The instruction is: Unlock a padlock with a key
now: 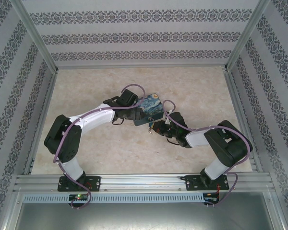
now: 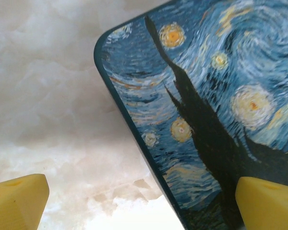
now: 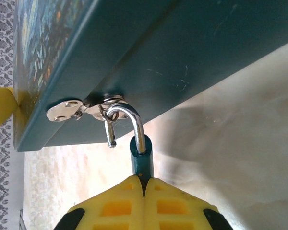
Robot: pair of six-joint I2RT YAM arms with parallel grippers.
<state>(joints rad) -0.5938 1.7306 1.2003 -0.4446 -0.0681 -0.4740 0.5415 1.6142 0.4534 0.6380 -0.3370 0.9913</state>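
A teal padlock (image 3: 141, 155) hangs by its silver shackle (image 3: 134, 120) from the metal hasp (image 3: 67, 110) on the side of a dark teal box (image 3: 182, 52). The shackle's short end is free of the lock body. My right gripper (image 3: 144, 179) is shut on the lock body, its yellow fingertips pinching it from both sides. From above, the right gripper (image 1: 159, 127) sits at the box's near edge. The box lid (image 2: 216, 96) has a starry-night painting. My left gripper (image 2: 144, 211) is open, one finger (image 2: 17, 201) over the table and the other over the lid. The key is at the padlock's lower end.
The marble-patterned table (image 1: 110, 148) is fenced by patterned walls and metal posts. The box (image 1: 151, 108) lies at mid-table between both arms. The left gripper (image 1: 129, 98) is at its left end. Free tabletop lies behind the box and to the left.
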